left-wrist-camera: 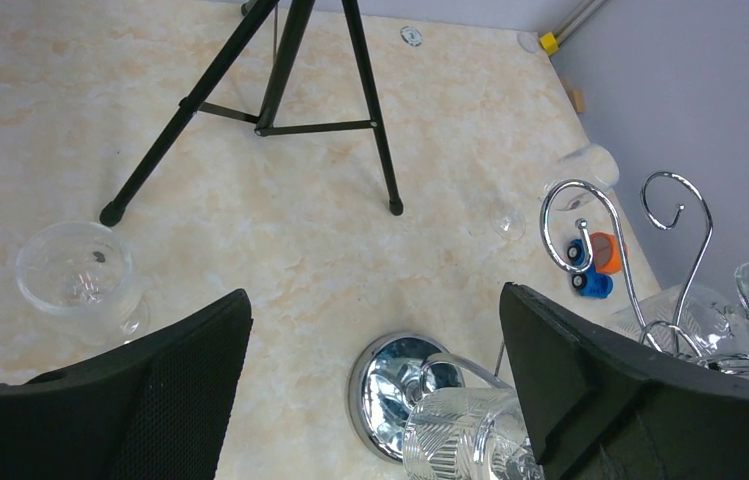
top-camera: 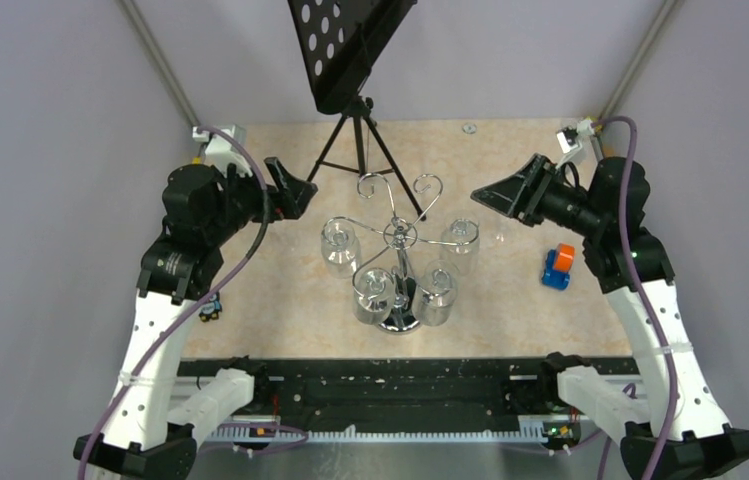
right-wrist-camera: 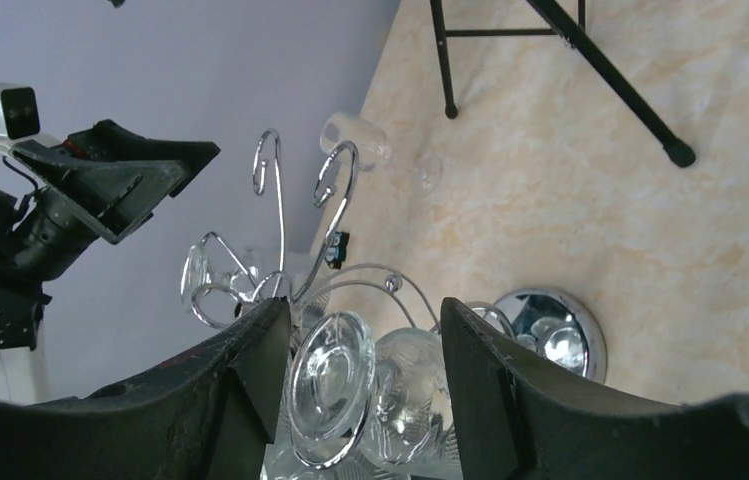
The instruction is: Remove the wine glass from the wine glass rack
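Observation:
The chrome wine glass rack (top-camera: 402,236) stands mid-table on its round mirrored base (left-wrist-camera: 395,385). Several wine glasses hang from it upside down, one at the right (top-camera: 461,238) and one at the left (top-camera: 339,245). My right gripper (top-camera: 505,188) is open just right of the rack at arm height. In the right wrist view (right-wrist-camera: 362,310) the round foot of a hanging glass (right-wrist-camera: 330,385) shows between its fingers, untouched. My left gripper (top-camera: 293,185) is open and empty, left of the rack. In the left wrist view (left-wrist-camera: 372,295) it looks down on the base and a ribbed glass (left-wrist-camera: 465,435).
A black tripod music stand (top-camera: 355,130) stands behind the rack. An orange and blue toy (top-camera: 557,267) lies at the right. A loose glass (left-wrist-camera: 580,165) stands upright to the right of the rack. Another glass (left-wrist-camera: 78,278) sits on the table by the tripod foot.

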`<state>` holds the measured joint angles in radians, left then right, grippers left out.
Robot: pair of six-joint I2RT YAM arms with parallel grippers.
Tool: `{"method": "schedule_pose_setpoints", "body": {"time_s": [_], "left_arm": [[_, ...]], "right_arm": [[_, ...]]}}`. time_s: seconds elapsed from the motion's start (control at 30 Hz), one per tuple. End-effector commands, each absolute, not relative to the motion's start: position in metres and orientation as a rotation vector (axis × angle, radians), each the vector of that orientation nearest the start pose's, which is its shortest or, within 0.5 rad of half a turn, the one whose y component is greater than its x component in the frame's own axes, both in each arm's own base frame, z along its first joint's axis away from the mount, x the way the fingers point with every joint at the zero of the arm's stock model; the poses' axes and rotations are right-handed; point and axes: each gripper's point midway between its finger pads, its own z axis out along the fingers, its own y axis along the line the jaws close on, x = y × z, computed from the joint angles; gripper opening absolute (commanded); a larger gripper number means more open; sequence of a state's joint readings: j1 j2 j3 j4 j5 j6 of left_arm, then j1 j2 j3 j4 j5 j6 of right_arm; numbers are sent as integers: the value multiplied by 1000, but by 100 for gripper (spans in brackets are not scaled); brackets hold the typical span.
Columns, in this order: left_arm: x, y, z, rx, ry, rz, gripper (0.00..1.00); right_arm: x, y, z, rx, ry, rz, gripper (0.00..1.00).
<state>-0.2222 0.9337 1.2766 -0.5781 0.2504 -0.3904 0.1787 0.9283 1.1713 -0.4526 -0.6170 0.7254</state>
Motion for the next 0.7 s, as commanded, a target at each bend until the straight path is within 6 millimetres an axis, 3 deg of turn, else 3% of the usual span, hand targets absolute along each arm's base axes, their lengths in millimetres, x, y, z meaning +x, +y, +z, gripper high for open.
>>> {"method": "schedule_pose_setpoints", "body": {"time_s": [0.0,0.17,0.67], "left_arm": [[281,-124,382,61,1786,-655,97],[283,-122,380,59,1789,-644,96],[287,-119,378,57,1793,-609,97]], "right_arm": [[234,178,367,46,1927,1279,57],[226,185,355,44,1976,1330,50],[209,197,372,17,1944,1497,39]]}}
